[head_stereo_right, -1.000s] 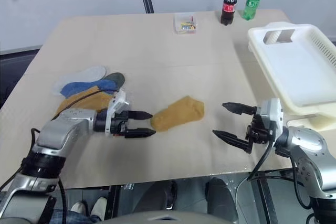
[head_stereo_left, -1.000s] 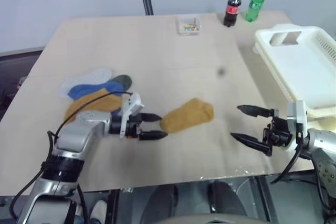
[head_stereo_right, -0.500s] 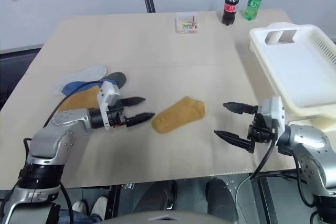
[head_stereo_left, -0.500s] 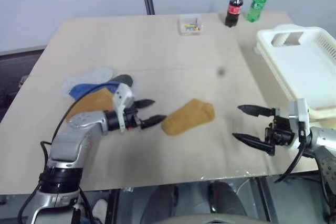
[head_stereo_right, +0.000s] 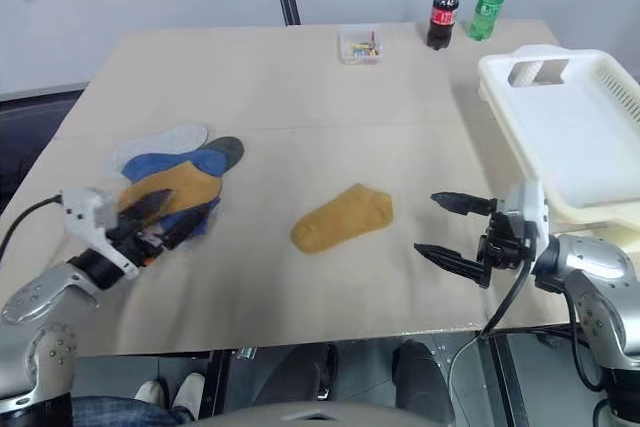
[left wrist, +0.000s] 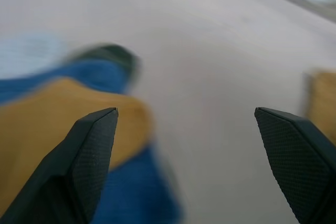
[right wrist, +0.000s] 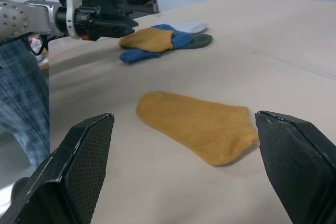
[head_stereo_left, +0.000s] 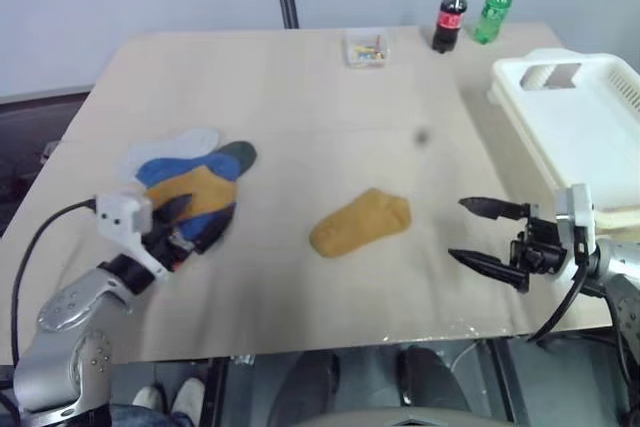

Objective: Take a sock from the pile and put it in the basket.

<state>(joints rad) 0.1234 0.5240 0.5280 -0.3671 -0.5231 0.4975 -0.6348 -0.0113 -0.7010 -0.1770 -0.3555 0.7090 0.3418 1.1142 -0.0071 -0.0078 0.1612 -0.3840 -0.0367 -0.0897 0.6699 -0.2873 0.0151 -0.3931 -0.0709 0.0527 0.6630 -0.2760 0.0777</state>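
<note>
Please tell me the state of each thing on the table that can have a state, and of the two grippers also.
sock: lying flat alone mid-table, not held.
pile: loose heap, another yellow sock on top.
basket: upright on the table's right edge, nothing visible inside.
cola bottle: upright, capped.
green bottle: upright, capped.
small clear box: holds small coloured items.
left gripper: open, at the pile.
right gripper: open, holding nothing.

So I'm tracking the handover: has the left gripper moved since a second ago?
Yes. The left gripper has pulled away from the lone sock, back to the pile.
</note>
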